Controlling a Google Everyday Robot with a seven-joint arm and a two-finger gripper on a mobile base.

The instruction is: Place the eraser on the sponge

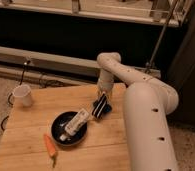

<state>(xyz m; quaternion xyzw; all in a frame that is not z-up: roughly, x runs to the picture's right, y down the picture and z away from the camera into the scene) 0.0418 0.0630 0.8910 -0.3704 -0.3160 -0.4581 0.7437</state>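
Pan [58, 125] close beside gripper [102, 97]
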